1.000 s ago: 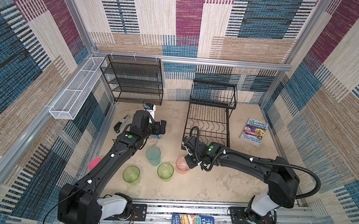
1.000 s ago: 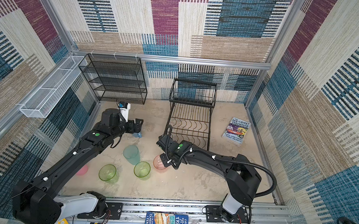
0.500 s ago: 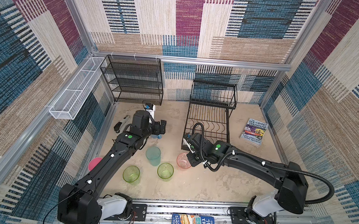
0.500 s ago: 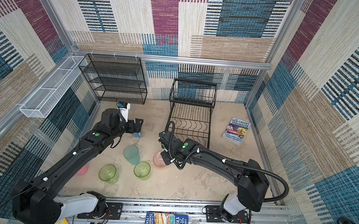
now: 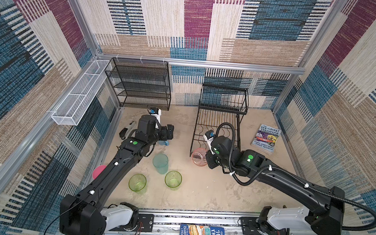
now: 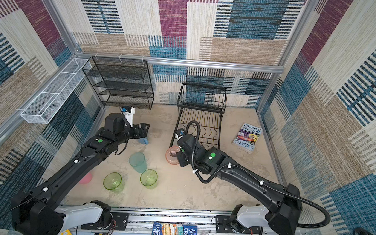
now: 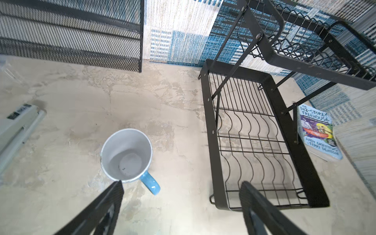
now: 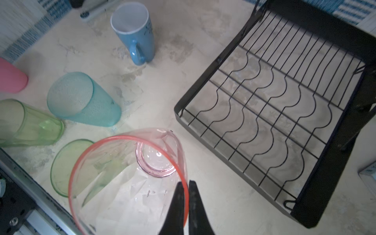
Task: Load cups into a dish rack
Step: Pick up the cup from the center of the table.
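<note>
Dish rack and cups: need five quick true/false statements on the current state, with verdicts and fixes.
1. The right gripper is shut on the rim of the peach-pink cup. True.
2. The left arm is holding the mug. False: the left gripper is open and empty, close to the blue mug, which stands on the table.
3. The dish rack holds no cups. True.
4. Two green cups stand in the rack. False: both green tumblers are on the table.
5. A book lies inside the rack. False: the book lies on the table beside it.
</note>
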{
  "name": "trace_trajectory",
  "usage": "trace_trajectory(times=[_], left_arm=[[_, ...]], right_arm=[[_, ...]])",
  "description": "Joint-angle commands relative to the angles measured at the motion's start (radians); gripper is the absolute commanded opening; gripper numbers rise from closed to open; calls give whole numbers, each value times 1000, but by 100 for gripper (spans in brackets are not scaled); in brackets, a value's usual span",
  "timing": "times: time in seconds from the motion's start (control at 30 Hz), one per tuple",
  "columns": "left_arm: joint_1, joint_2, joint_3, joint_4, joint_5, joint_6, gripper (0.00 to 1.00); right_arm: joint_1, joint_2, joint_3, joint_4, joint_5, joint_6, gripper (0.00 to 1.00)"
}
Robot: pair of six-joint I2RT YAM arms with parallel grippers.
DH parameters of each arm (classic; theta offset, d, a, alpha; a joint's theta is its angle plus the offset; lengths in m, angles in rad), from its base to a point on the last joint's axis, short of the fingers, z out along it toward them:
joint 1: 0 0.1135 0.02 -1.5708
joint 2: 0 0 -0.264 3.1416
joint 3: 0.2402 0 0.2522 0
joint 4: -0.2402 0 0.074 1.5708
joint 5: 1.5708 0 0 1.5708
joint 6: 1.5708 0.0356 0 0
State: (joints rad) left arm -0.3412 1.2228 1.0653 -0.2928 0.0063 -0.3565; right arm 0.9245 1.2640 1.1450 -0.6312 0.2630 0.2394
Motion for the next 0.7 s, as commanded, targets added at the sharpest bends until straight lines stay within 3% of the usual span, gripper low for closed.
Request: trace_trajectory(times=[0.0,0.4,0.67], left_arm=[[-10,1,56,-68,41,-118,89],[-10,-57,101,-162,252,-537,89],[-10,-76,-37,81,431,-894,91]], right_arm=[[-16,-84,-88,295,40,-52,0],[-78,-270,-451,945,34,-197,0],[-125,-222,-538,1213,-62,-214,0]])
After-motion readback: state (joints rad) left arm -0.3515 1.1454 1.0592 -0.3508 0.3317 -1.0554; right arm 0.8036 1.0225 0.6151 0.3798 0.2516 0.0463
